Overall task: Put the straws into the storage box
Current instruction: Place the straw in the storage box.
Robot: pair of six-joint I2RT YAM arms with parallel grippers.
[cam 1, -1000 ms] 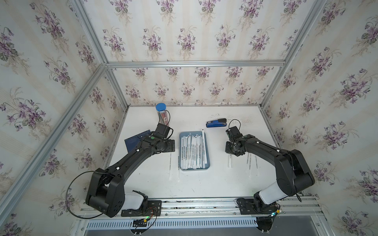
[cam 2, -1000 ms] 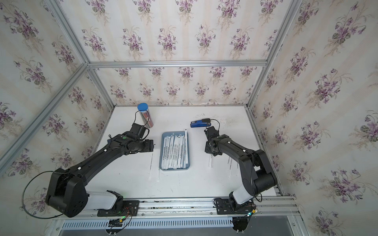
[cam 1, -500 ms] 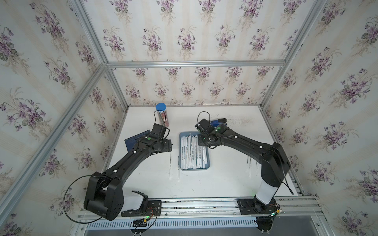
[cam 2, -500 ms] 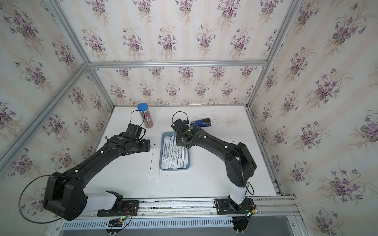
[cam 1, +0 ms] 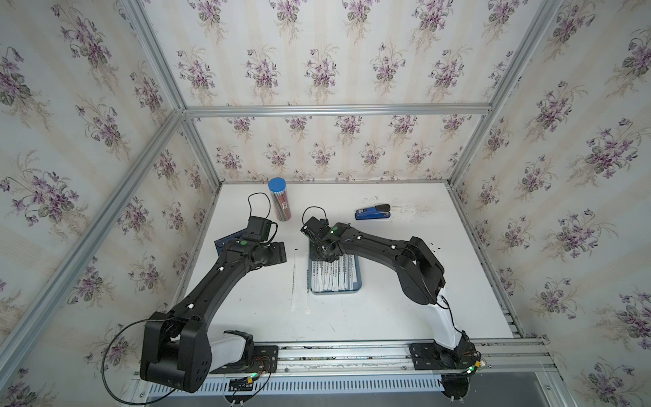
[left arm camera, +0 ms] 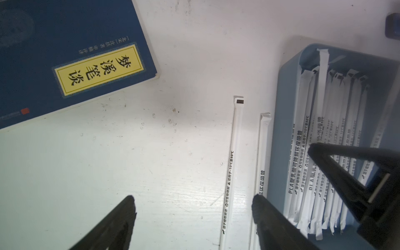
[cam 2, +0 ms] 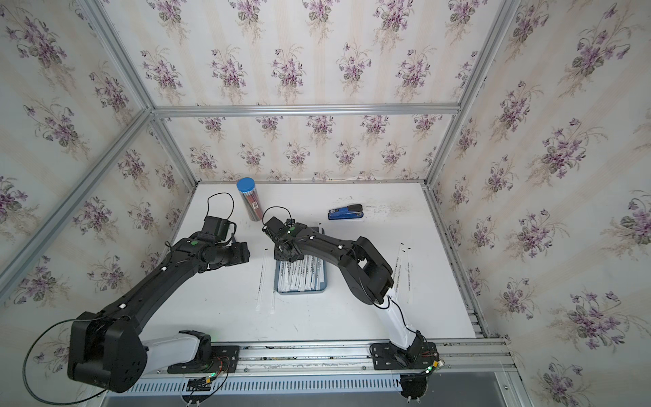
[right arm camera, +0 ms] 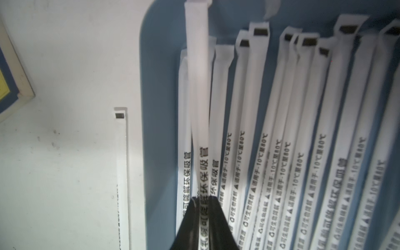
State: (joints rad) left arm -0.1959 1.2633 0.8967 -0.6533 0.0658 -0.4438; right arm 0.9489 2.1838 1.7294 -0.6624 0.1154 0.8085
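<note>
The grey-blue storage box (cam 1: 358, 278) lies mid-table with several white wrapped straws (cam 1: 333, 276) side by side in it. My right gripper (right arm camera: 203, 201) hangs over the box's far end (cam 1: 326, 252), shut on one straw (right arm camera: 198, 86) that points down at the box's far wall. Two more straws (cam 1: 293, 282) (cam 1: 307, 292) lie on the table just left of the box. My left gripper (left arm camera: 192, 197) stands open above the table beside them, holding nothing. A further pair of straws (cam 2: 398, 267) lies at the right in a top view.
A dark navy book (cam 1: 225, 243) lies under the left arm. A clear blue-capped pencil tube (cam 1: 280, 201) stands at the back. A blue stapler (cam 1: 373, 212) sits at the back right. Floral walls close in three sides.
My right arm has swung from the table's right side to the far end of the box, its gripper staying shut. The left arm has drawn back slightly to the left.
</note>
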